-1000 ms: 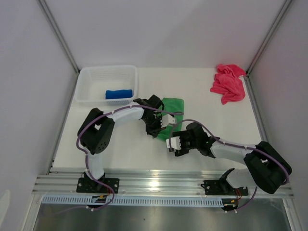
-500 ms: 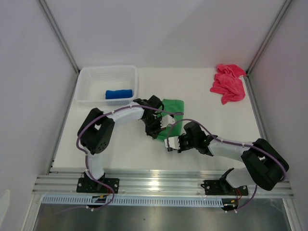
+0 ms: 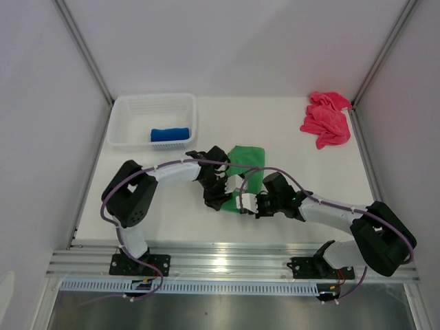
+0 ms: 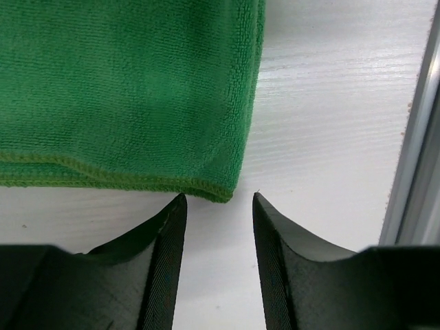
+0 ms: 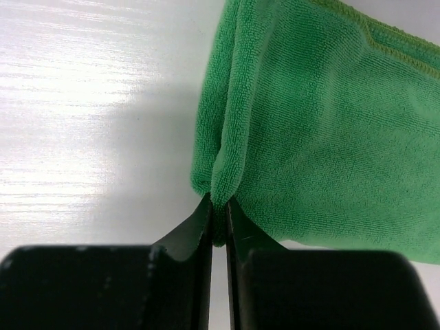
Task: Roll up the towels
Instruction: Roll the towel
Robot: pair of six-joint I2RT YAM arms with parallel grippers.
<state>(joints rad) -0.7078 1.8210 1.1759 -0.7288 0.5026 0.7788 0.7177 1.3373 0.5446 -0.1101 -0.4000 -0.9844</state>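
One green towel [image 3: 246,157], right gripper [image 5: 218,210] tight on its edge, left gripper [image 4: 218,203] agape.

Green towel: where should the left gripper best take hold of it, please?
The green towel's hemmed corner, flat on the table just ahead of the open left gripper: slide straight forward, low. The right gripper pinches another edge.

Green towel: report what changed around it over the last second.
The right arm slid left and its jaws closed on the green towel at its near fold. The left arm drew back toward the near edge and its jaws opened, letting go of the towel; they now stand just off its corner. Unchanged: the rolled blue towel in the basket, the crumpled pink towel at the far right.
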